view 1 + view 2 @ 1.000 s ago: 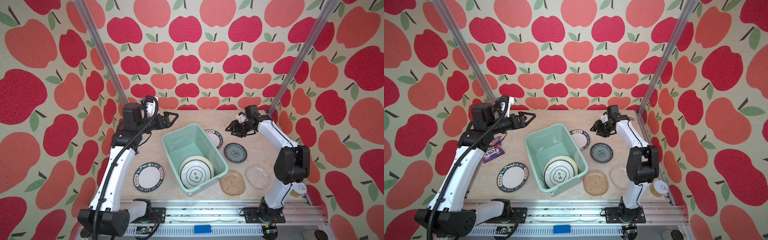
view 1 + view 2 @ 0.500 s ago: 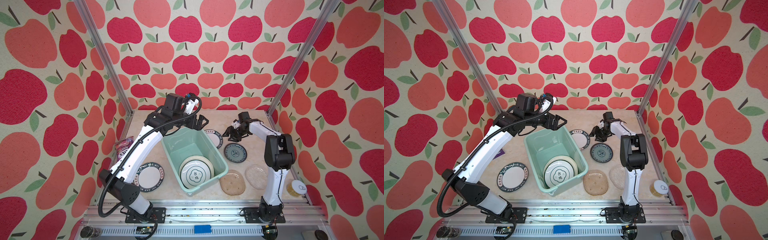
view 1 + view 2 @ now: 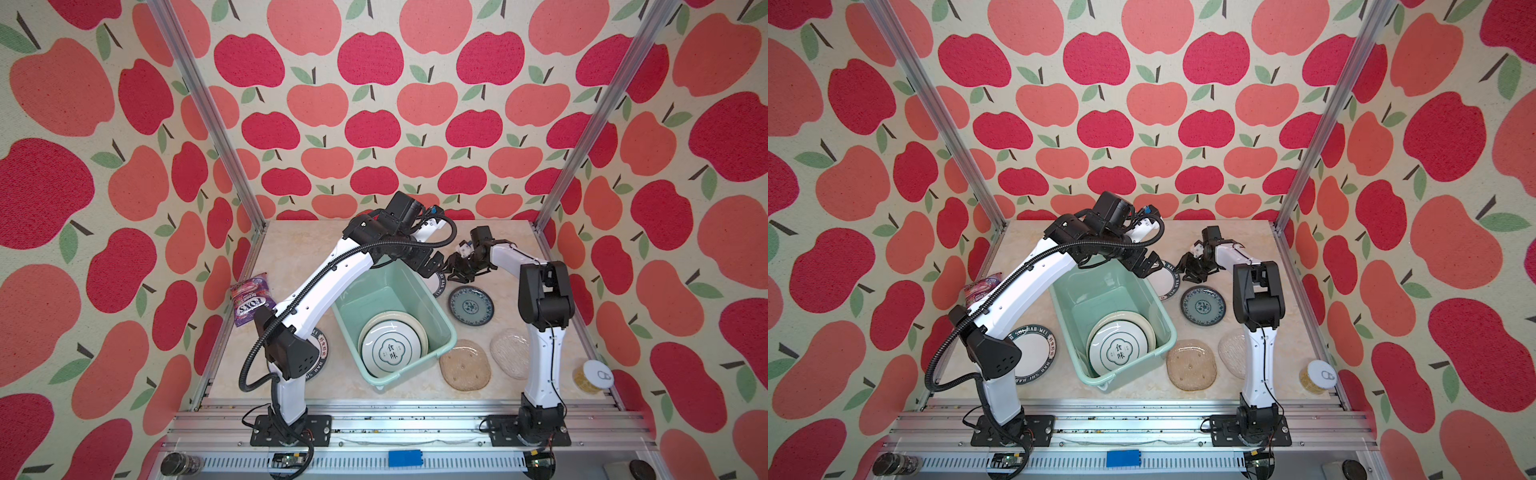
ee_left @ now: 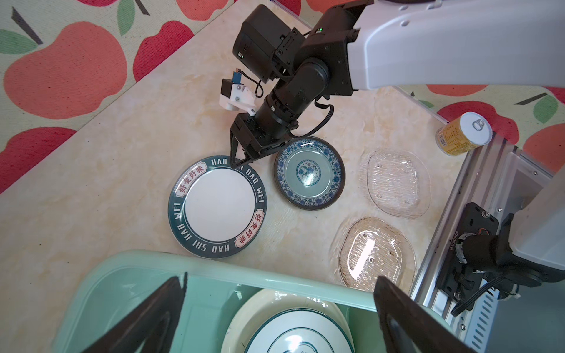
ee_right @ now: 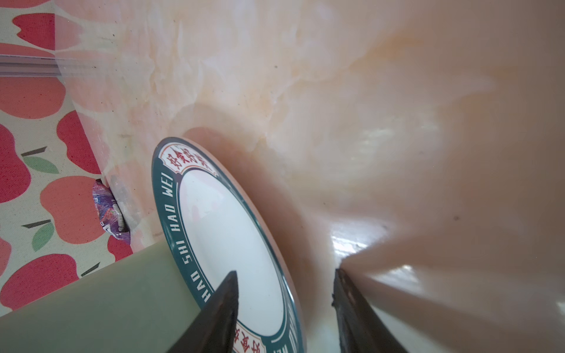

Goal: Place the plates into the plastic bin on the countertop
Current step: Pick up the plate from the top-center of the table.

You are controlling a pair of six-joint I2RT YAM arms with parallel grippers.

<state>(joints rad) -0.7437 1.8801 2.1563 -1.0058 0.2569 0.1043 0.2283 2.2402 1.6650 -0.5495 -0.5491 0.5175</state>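
On the beige marble-patterned countertop (image 3: 299,249), at two o'clock of the mint-green rectangular plastic bin (image 3: 1096,299), a round white plate (image 4: 218,207) with a dark lettered rim is lying flat. It is probably stiff, slick and breakable, best pinched at the rim. The right gripper (image 5: 284,272) is straddling that rim, unclenched; the left gripper (image 4: 279,278) is hovering, released.

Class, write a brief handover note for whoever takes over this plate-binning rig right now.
Left gripper: open, empty, over the bin's far end.
Right gripper: open, straddling the far lettered plate's rim, not clamped.
Done: pale-green plate and emblem plate lie in the bin.
To do: that plate, the near lettered plate, teal floral plate, tan plate, clear glass plate, all on the countertop.
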